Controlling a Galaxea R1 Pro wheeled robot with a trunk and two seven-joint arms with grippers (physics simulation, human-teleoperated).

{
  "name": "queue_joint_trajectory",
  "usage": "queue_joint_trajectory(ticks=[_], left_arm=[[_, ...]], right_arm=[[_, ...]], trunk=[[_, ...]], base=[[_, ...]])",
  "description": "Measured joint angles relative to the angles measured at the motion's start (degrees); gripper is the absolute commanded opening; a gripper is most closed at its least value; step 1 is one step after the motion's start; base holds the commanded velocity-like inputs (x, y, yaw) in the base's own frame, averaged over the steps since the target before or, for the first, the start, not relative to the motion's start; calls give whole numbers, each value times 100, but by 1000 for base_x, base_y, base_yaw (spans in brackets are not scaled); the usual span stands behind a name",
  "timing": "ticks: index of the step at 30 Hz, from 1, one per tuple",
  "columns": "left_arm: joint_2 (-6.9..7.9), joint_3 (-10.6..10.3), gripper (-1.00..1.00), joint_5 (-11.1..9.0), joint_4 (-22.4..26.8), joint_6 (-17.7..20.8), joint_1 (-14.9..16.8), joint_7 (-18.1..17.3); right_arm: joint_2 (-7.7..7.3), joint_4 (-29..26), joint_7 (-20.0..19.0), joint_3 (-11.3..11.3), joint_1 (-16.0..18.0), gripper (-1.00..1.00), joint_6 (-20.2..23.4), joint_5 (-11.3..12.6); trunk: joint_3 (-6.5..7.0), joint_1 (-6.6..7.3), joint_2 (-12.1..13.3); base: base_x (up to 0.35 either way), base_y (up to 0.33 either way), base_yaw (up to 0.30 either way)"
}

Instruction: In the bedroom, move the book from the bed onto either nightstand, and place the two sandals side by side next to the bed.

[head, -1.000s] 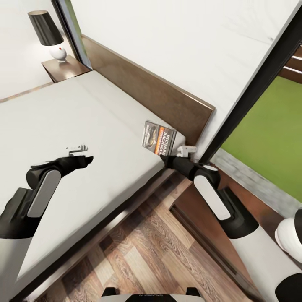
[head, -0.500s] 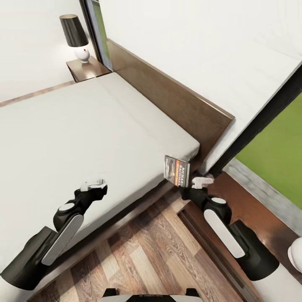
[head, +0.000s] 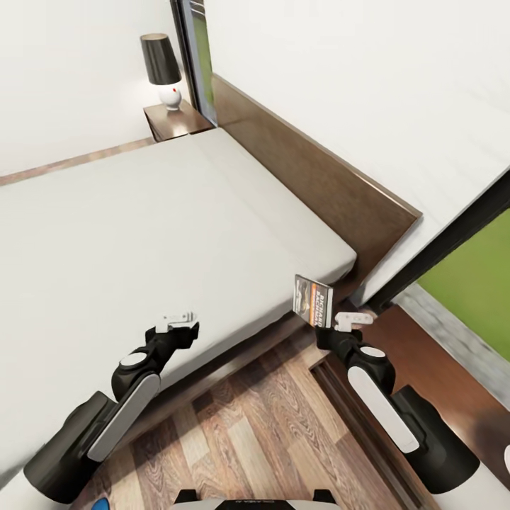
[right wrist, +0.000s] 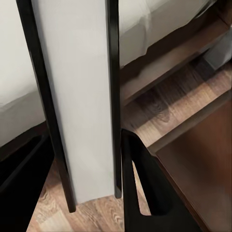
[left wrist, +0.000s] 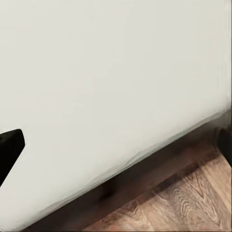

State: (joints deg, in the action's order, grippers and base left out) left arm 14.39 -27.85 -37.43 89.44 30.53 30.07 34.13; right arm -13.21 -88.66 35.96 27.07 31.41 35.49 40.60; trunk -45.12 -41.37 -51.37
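Whitish-grey with orange and black print, the book (head: 313,300) stands upright on its edge in the air, off the mattress, just past the near corner of the bed (head: 142,234) by the headboard end and above the strip of wood-plank floor (head: 262,425). The right gripper (head: 333,324) is closed on the book: in the right wrist view the pale page edge of the book (right wrist: 75,96) runs between the two dark fingers (right wrist: 145,188), which press against its covers. Beside the bed's near corner, under and behind the right arm, lies the glossy dark-brown top of the near nightstand (head: 432,368), seen also in the right wrist view (right wrist: 198,174). The left gripper (head: 177,322) hangs over the mattress near the bed's long side edge, holding nothing that shows; whether its jaws are apart or together cannot be told. Its wrist view looks onto the pale mattress (left wrist: 106,82) and the dark frame edge above the floor (left wrist: 193,198). At the far end of the headboard (head: 319,184) sits the second nightstand (head: 177,122) with a black-shaded lamp (head: 161,67) on it. A small blue shape (head: 100,504) shows on the floor beside the bed, too cropped to identify.
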Motion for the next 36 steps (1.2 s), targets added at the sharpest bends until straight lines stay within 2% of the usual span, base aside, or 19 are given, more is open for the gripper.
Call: queue_joint_trajectory(ticks=[1,2,5,10,17,19,26,36], left_arm=[[-52,-11,100,5,-1,18,0,3],[-258,-23,100,37,-4,150,0,13],[-329,-24,100,60,-13,204,0,16],[-363,-9,100,68,-29,230,0,17],[-334,77,100,44,-37,244,1,17],[-318,258,100,20,-41,270,1,17],[-320,516,100,55,-41,555,1,17],[-341,470,100,70,-48,639,1,82]], right_arm=[[0,-1,3,1,0,-100,3,-2],[0,-2,12,3,0,-100,17,-3],[0,-3,14,3,0,-100,23,0],[-3,-3,14,5,4,-100,22,1],[-8,-7,8,24,-12,-100,-13,-5],[-16,-10,7,30,-21,-100,-28,-9],[-129,-11,15,-2,-26,-100,1,-21],[-166,-3,12,-16,-27,-100,148,3]], trunk=[[27,22,40],[54,44,80],[134,110,201],[269,220,401],[458,374,683],[512,418,763],[702,572,1044],[972,792,1446]], base=[[0,0,96],[0,0,96],[0,0,92],[0,0,81],[0,0,74],[0,0,80],[0,0,88],[0,0,88]])
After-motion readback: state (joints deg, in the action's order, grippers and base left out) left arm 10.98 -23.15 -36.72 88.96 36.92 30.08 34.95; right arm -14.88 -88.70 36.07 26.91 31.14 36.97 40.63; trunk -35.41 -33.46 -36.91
